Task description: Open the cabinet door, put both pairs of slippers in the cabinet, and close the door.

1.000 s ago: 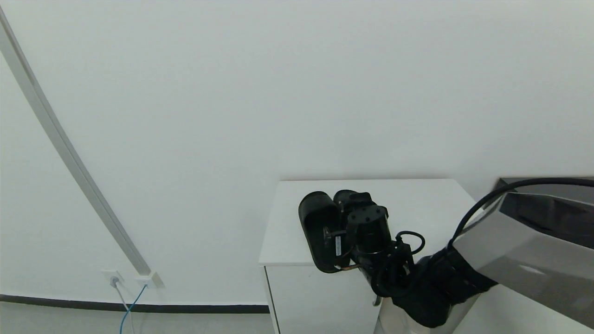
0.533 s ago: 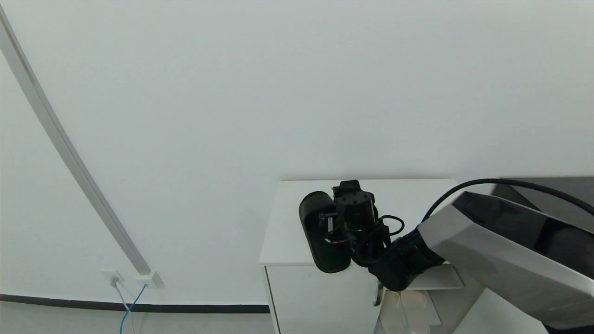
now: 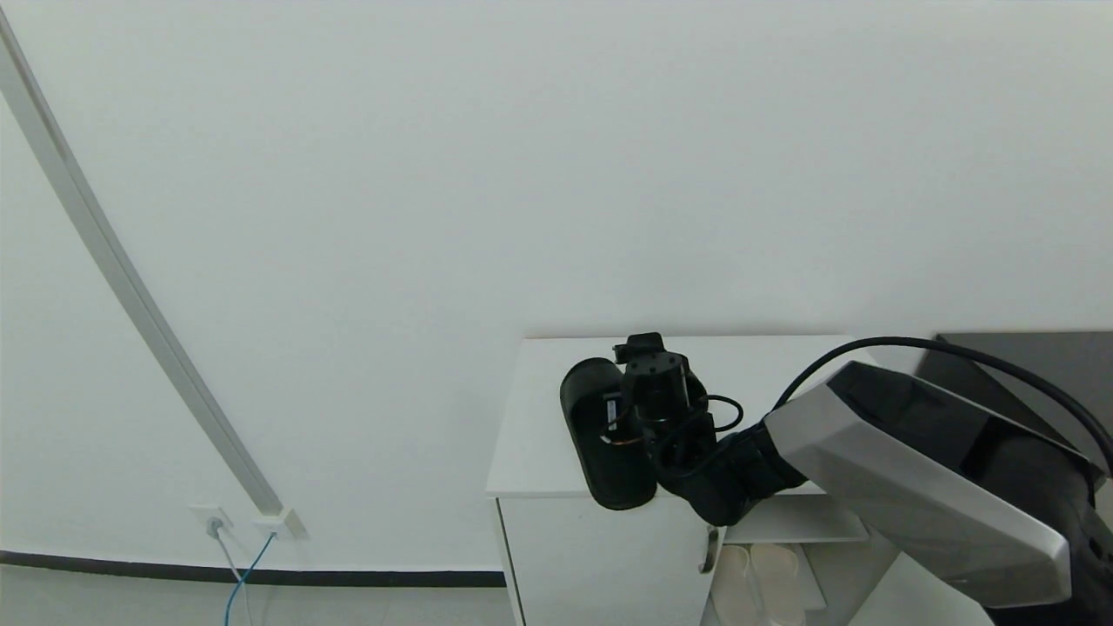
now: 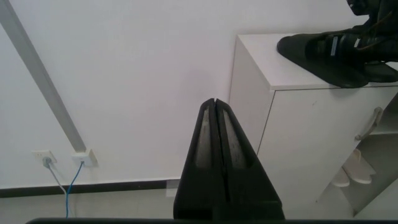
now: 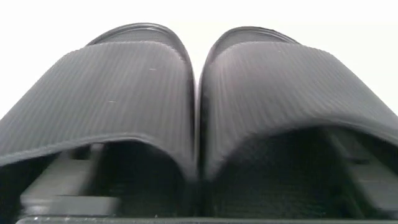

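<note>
Change: my right arm (image 3: 904, 469) reached further over the cabinet (image 3: 539, 435); the black slippers (image 3: 606, 435) stayed at the top's front edge.
Right jaws: at the black slippers; whether they pinch them, I cannot tell.
Left jaws: pressed together, empty.
Meaning: I judge this pair must still go inside, by the light slippers (image 3: 756, 578).

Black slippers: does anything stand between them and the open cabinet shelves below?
Yes. The black slippers are over the cabinet top, which lies between them and the open shelves. White slippers already lie on the lower one.
</note>
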Robot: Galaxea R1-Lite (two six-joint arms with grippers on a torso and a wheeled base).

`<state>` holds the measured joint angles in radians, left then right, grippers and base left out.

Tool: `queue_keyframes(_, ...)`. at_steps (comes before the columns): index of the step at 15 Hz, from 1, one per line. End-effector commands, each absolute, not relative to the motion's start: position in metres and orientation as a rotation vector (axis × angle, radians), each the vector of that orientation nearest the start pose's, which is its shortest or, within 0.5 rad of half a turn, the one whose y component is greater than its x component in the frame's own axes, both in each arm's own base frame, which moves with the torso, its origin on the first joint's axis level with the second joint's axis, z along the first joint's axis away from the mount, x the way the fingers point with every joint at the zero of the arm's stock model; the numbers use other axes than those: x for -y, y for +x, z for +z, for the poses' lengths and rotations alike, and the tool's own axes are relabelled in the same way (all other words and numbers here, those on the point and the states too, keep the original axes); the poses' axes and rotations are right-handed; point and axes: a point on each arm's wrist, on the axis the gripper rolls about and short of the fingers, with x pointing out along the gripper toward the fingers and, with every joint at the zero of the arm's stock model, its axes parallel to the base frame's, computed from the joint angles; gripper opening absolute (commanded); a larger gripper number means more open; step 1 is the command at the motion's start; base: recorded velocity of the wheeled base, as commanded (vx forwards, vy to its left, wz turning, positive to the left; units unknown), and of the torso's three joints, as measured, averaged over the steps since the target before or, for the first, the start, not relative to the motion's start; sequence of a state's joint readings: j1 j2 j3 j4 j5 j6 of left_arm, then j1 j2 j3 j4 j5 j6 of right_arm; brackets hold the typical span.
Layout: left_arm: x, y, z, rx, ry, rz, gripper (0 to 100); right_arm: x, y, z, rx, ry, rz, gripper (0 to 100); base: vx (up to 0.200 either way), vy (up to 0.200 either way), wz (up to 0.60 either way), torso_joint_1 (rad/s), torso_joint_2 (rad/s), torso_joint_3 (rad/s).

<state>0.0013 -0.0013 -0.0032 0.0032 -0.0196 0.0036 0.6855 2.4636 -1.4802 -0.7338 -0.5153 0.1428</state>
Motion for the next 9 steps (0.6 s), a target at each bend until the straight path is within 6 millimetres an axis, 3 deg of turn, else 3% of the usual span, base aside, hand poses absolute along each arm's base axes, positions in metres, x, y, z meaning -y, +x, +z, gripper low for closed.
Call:
queue_keyframes(1,0.0,-0.023,0.076,0.0,0.003,-0.017,0,-0.302,0.386,0.06,-0.217,0.002,0.157,0,0.0,0.0,0.0,0.0,0.0,0.0)
queue_keyframes(3,0.0,-0.023,0.076,0.0,0.002,-0.017,0,-0.301,0.384,0.061,-0.219,0.001,0.16,0,0.0,0.0,0.0,0.0,0.0,0.0)
queue_keyframes(5,0.0,-0.023,0.076,0.0,0.0,-0.017,0,-0.294,0.374,0.076,-0.214,0.004,0.165,0,0.0,0.0,0.0,0.0,0.0,0.0)
queue_keyframes(7,0.0,-0.023,0.076,0.0,0.0,-0.017,0,-0.285,0.352,0.097,-0.209,0.009,0.185,0,0.0,0.0,0.0,0.0,0.0,0.0)
queue_keyframes(9,0.0,-0.023,0.076,0.0,0.0,-0.017,0,-0.268,0.314,0.122,-0.201,0.021,0.272,0,0.0,0.0,0.0,0.0,0.0,0.0)
